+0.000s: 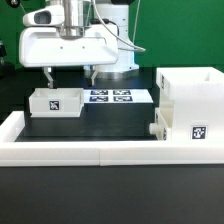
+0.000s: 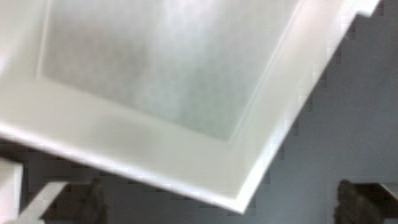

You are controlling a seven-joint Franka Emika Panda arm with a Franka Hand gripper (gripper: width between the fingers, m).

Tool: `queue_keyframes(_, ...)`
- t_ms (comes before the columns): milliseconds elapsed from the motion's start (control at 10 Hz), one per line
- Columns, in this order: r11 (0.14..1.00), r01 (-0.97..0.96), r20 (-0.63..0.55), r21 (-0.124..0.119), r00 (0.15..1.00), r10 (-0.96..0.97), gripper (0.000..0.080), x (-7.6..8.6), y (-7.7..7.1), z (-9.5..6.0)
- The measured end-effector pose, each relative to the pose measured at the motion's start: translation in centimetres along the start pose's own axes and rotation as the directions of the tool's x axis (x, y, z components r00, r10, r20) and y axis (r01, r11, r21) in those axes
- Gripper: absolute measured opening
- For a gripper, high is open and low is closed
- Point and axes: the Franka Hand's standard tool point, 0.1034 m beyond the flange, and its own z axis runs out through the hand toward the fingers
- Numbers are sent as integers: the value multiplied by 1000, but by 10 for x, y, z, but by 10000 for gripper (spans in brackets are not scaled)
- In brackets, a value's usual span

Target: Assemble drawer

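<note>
While the gripper (image 1: 69,74) hangs empty, jaws spread wide, above the small tray (image 1: 55,101) at centre left, the case (image 1: 190,100) stands at right; step judged: tray pickup; next move needs a straight descent straddling its walls

Robotics lab bench. Robot arm (image 1: 76,14) upper centre; black table (image 1: 100,126) fenced by white border wall (image 1: 80,152). Marker board (image 1: 110,96) with printed tags mid-frame.

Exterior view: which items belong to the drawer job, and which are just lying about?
Job: tall case; small tray; knob at the case's side; hand, open above the tray.
Not job: marker board; low border wall; black table.
</note>
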Motion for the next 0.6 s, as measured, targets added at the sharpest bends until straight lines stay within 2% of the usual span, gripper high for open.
queue_keyframes(300, 1000, 2, 1, 1, 1000, -2, 649, 1, 0, 0)
queue_keyframes(400, 999, -39, 15, 11, 999, 39, 649, -2, -2, 1)
queue_keyframes(500, 994, -102, 51, 31, 994, 100, 649, -9, -7, 5)
queue_keyframes(600, 995, -97, 46, 25, 994, 96, 649, -13, -10, 8)
